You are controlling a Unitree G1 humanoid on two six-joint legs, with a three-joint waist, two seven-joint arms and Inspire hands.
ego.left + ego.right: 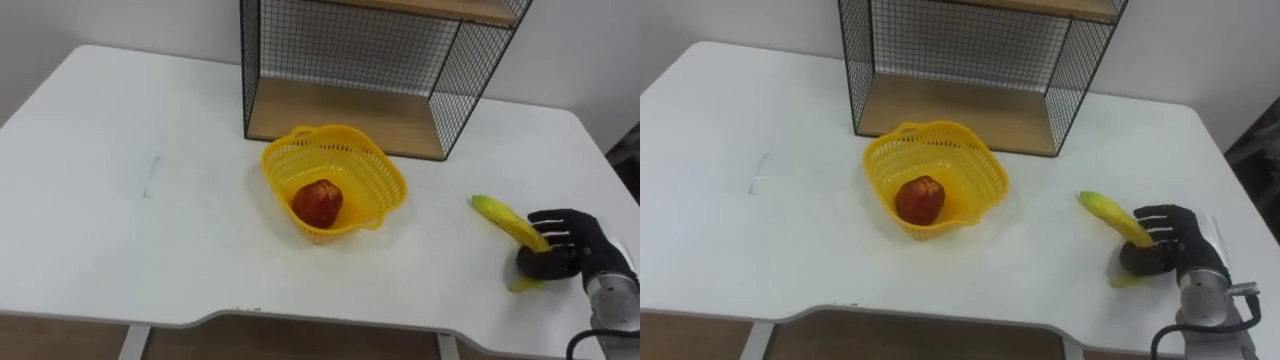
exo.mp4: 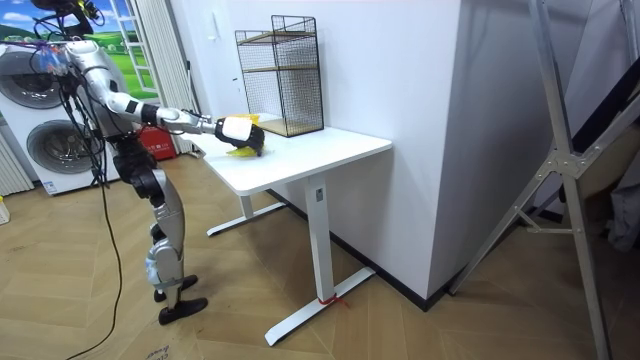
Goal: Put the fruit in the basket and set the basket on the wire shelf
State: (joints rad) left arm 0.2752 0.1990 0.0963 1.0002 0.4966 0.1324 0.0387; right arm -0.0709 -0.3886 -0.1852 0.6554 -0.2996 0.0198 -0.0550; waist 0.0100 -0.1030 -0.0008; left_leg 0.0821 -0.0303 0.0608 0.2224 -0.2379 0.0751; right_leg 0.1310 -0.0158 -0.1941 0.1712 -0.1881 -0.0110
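A yellow plastic basket [image 1: 345,160] [image 1: 970,160] sits on the white table just in front of the wire shelf [image 1: 370,60] [image 1: 970,55]. A red apple [image 1: 317,202] [image 1: 920,198] lies inside the basket. Near the table's right front, a yellow banana [image 1: 505,222] [image 1: 1108,215] lies on the tabletop with my right hand [image 1: 562,245] [image 1: 1168,243] curled round its near end. In the room view my right hand [image 2: 238,130] rests on the banana [image 2: 244,150] well in from the table's near corner.
The wire shelf has a wooden bottom board [image 1: 340,115] and an upper wooden board [image 1: 450,8]. The white table [image 1: 120,180] spreads wide to the left of the basket. In the room view, washing machines [image 2: 40,110] stand behind me.
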